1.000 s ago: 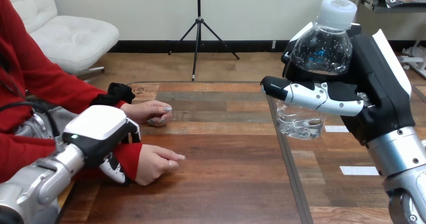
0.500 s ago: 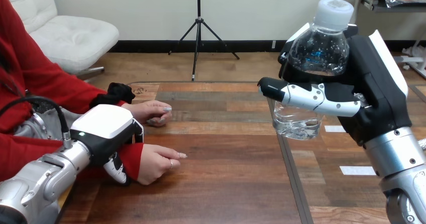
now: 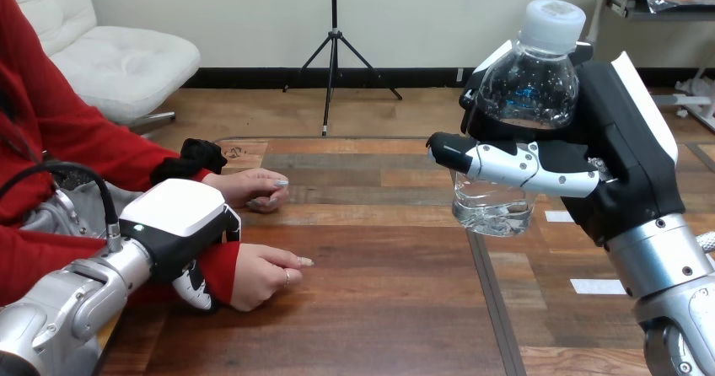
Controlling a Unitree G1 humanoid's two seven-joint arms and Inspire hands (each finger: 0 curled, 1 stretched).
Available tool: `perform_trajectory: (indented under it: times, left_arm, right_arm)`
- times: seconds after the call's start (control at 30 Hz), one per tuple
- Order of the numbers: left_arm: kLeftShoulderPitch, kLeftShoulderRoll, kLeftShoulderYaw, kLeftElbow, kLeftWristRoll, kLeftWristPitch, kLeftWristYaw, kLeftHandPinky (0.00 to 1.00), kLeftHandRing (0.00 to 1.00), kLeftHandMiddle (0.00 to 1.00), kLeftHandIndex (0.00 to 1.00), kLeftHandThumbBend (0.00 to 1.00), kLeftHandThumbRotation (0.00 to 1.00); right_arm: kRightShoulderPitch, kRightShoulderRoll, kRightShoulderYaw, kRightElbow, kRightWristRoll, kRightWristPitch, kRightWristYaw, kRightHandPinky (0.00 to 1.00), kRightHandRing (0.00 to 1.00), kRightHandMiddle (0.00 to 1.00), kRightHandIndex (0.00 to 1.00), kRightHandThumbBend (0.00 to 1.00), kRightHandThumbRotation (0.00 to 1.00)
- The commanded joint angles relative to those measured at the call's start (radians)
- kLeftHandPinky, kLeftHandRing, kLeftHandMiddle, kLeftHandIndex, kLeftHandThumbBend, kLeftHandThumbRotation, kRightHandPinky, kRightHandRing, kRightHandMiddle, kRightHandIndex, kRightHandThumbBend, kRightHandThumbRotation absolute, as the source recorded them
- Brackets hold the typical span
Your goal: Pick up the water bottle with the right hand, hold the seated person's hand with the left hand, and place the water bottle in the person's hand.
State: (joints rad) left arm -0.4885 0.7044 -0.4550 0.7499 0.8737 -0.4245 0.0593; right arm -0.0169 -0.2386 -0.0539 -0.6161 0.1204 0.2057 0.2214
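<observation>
A clear water bottle (image 3: 531,89) with a white cap is held upright above the table's right half, a little water in its base. My right hand (image 3: 620,153) is shut on it, with fingers and thumb wrapped round its middle. At the left, the person's hand (image 3: 263,275) rests on the wood, fingers loosely bent. My left hand (image 3: 179,224) lies over the red-sleeved wrist behind it, and a finger (image 3: 196,287) curls round the sleeve's near side. The person's other hand (image 3: 251,187) rests farther back on the table, touching nothing of mine.
The wooden table (image 3: 379,317) has a metal seam (image 3: 491,296) running front to back under the bottle. Two white labels (image 3: 597,286) are stuck on the right part. The person's red sleeves fill the left edge.
My right hand has carried the bottle a little leftward and slightly lower. My left hand has shifted slightly right along the person's wrist. The person's hands have stayed put.
</observation>
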Motion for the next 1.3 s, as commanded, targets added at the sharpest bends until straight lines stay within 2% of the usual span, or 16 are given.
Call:
perform_trajectory:
  times: [0.0,0.27,0.67,0.97,1.27]
  left_arm:
    - [0.025,-0.011,-0.035,-0.026,0.017,0.009,-0.014,0.52,0.57,0.61,0.65,1.0,0.07]
    - [0.027,-0.002,-0.048,-0.026,0.034,0.028,-0.051,0.59,0.64,0.68,0.72,1.0,0.18]
    - [0.019,0.005,-0.064,-0.023,0.065,0.052,-0.093,0.62,0.68,0.73,0.77,1.0,0.28]
    - [0.016,0.004,-0.08,-0.017,0.072,0.059,-0.086,0.61,0.67,0.73,0.78,1.0,0.32]
    - [0.017,0.003,-0.091,-0.033,0.087,0.059,-0.089,0.57,0.64,0.69,0.74,1.0,0.3]
  right_arm:
    - [-0.074,0.009,-0.01,-0.03,0.017,-0.015,-0.012,0.21,0.26,0.33,0.35,0.81,0.0]
    - [-0.072,0.012,-0.014,-0.034,0.027,-0.012,-0.014,0.21,0.26,0.33,0.35,0.8,0.0]
    - [-0.071,0.003,-0.021,-0.038,0.024,-0.019,-0.011,0.2,0.25,0.32,0.35,0.8,0.0]
    - [-0.075,-0.006,-0.028,-0.04,0.028,-0.016,-0.006,0.19,0.24,0.32,0.35,0.8,0.0]
    - [-0.077,-0.01,-0.029,-0.043,0.033,-0.008,-0.004,0.18,0.24,0.32,0.35,0.79,0.0]
